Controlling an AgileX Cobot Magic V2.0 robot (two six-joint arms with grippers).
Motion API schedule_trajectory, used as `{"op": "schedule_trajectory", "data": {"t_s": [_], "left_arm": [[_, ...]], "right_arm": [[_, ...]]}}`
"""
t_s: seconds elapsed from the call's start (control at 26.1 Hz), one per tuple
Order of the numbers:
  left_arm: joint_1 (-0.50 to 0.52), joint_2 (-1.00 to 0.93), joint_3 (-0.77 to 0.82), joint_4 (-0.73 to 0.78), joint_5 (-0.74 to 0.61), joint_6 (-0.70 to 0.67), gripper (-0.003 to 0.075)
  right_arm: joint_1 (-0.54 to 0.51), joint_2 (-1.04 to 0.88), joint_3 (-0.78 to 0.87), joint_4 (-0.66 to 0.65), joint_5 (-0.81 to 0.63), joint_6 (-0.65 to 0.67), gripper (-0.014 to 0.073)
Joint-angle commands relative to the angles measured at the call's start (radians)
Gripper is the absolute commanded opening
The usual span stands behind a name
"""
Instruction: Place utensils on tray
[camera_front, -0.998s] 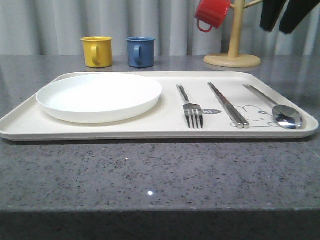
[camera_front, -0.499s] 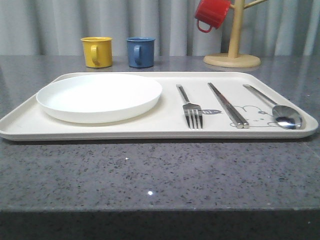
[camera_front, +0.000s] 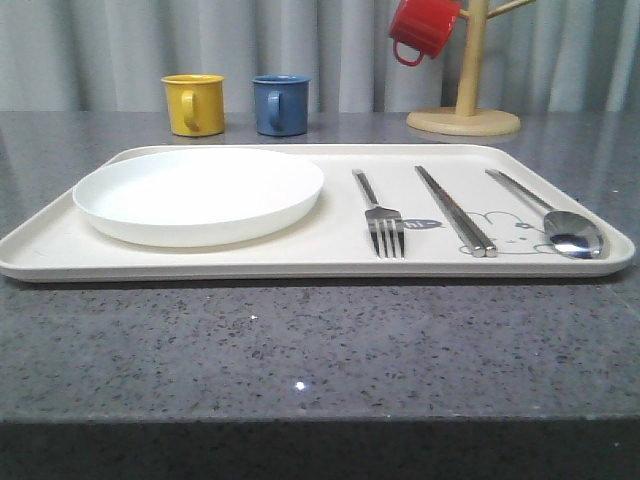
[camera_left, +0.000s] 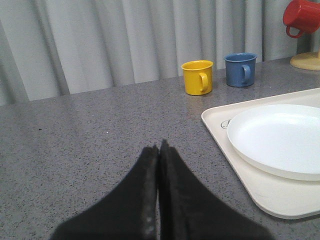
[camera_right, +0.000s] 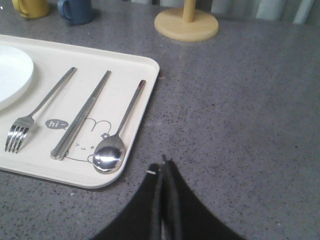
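Both pincers, left pincer (camera_left: 159, 150) and right pincer (camera_right: 164, 167), hover pressed together, beside the tray (camera_front: 300, 262)

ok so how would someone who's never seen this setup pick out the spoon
Start at the large cream tray on the grey counter, with a round white plate on its left half. Three silver utensils lie side by side right of the plate: fork, chopsticks, then the spoon nearest the tray's right edge. It alone ends in a shiny oval bowl, beside the rabbit drawing.
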Motion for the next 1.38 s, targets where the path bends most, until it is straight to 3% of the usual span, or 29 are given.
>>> {"op": "schedule_trajectory", "data": {"t_s": [0.0,0.15,0.96,1.34], "left_arm": [[0.004,0.011,-0.026,-0.006,-0.079,-0.013,-0.0018],[0.004,0.011,-0.026,-0.006,-0.079,-0.013,-0.0018],[0.004,0.008,-0.021,-0.006,-0.079,-0.013,-0.0018],[0.066,-0.077,0.237,-0.079,-0.272,-0.013,-0.0018]], "right_arm": [[-0.001,-0.102,0.046,-0.024,-0.152,-0.008,-0.007],[-0.001,-0.177,0.086,-0.033,-0.183,-0.008,-0.007],[-0.001,-0.178,0.094,-0.033,-0.176,-0.008,-0.007],[-0.001,-0.178,0.094,-0.033,-0.175,-0.008,-0.007]]}}
